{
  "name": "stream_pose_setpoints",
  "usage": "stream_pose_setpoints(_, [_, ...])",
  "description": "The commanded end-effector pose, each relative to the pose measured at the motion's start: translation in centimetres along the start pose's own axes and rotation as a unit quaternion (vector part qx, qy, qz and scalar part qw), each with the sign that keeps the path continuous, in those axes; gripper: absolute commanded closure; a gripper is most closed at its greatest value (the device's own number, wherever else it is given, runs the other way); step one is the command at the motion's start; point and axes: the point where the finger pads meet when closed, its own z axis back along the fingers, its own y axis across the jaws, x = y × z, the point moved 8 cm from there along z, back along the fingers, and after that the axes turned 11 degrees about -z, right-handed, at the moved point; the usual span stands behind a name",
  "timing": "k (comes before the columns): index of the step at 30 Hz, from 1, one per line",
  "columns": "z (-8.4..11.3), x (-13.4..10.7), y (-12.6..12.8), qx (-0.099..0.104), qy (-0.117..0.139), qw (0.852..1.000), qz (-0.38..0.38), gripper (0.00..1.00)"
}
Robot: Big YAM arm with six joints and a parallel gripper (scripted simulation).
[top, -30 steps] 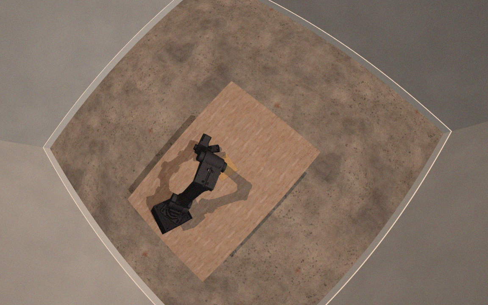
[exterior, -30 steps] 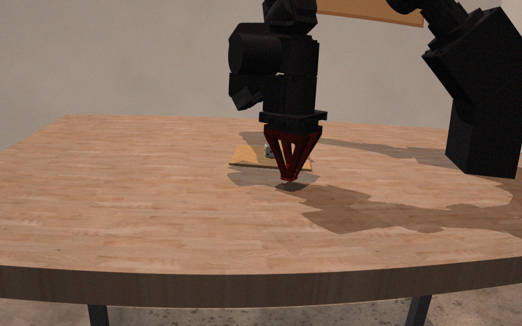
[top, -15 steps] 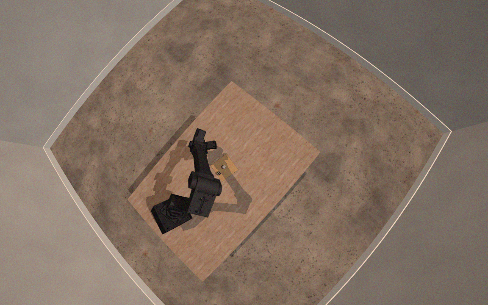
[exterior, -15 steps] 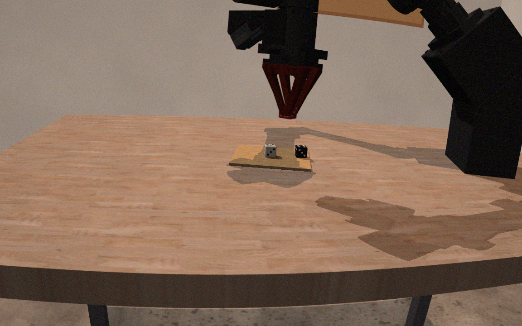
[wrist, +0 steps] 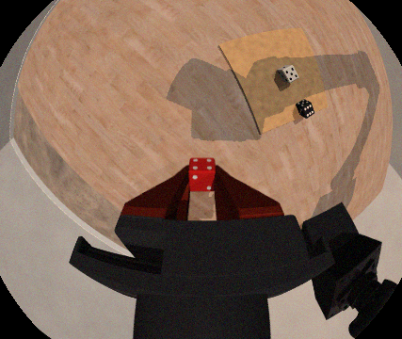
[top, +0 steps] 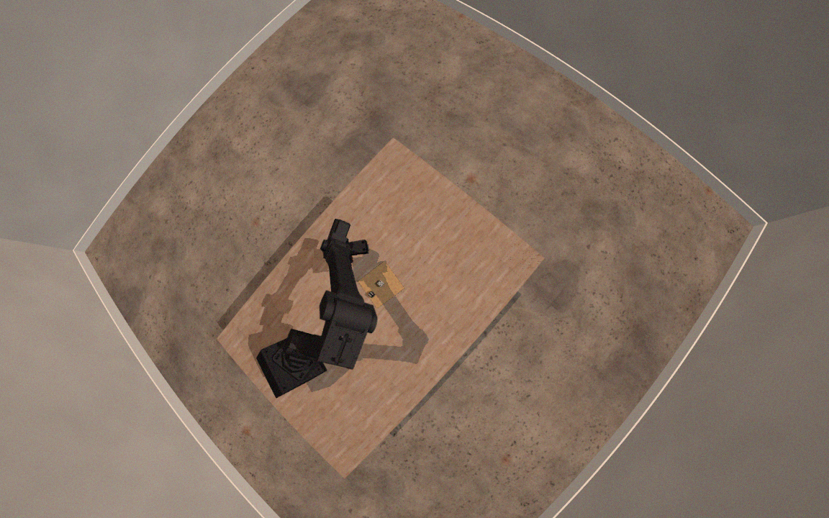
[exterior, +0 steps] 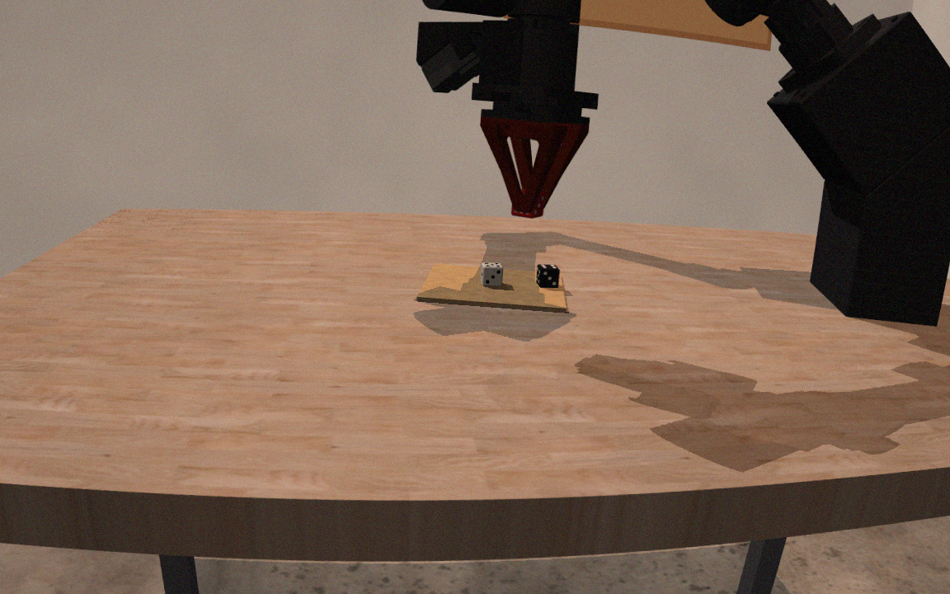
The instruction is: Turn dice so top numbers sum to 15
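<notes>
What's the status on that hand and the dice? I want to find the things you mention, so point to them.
Hand (exterior: 527, 214) (wrist: 201, 171) shut on red die (wrist: 201, 174), raised. White die (top: 379, 283) (exterior: 491, 275) (wrist: 288, 73), black die (top: 371, 294) (exterior: 547, 275) (wrist: 305, 108) on mat (top: 394, 285) (exterior: 439, 279) (wrist: 238, 47). Nothing seen in the way.

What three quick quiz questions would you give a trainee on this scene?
1. Multiple choice: what is between the jaws? a) white die b) red die c) black die
2. True or false: the red die is on the mat.
3. Fill in: the mat carries the white die and the ____ die.

Key: 1 b; 2 false, it is held above the table; 3 black.
</notes>
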Motion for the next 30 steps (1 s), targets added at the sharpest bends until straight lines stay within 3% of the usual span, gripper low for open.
stream_pose_setpoints(1, [-0.3, -0.4, -0.1, -0.006, 0.002, 0.999, 0.038, 0.85])
stream_pose_setpoints(3, [-0.3, -0.4, -0.1, -0.006, 0.002, 0.999, 0.038, 0.85])
stream_pose_setpoints(9, [-0.5, 0.3, 0.6, 0.001, -0.003, 0.989, 0.148, 0.85])
stream_pose_setpoints(15, [-0.4, 0.4, 1.3, 0.007, -0.005, 0.966, 0.257, 0.85])
stream_pose_setpoints(18, [-0.6, 0.6, 1.3, 0.005, -0.006, 0.946, 0.325, 0.85])
stream_pose_setpoints(21, [-0.6, 0.6, 1.3, 0.005, -0.006, 0.942, 0.336, 0.85])
stream_pose_setpoints(22, [-0.6, 0.5, 1.4, 0.006, -0.006, 0.926, 0.378, 0.85])
stream_pose_setpoints(24, [-0.7, 0.5, 1.4, 0.005, -0.006, 0.91, 0.415, 0.85])
stream_pose_setpoints(25, [-0.7, 0.6, 1.4, 0.005, -0.006, 0.909, 0.418, 0.85])
stream_pose_setpoints(26, [-0.8, 0.7, 1.3, 0.004, -0.007, 0.894, 0.448, 0.85])
stream_pose_setpoints(27, [-0.8, 0.7, 1.3, 0.004, -0.007, 0.89, 0.455, 0.85])
stream_pose_setpoints(30, [-0.7, 0.5, 1.5, 0.006, -0.007, 0.858, 0.513, 0.85])
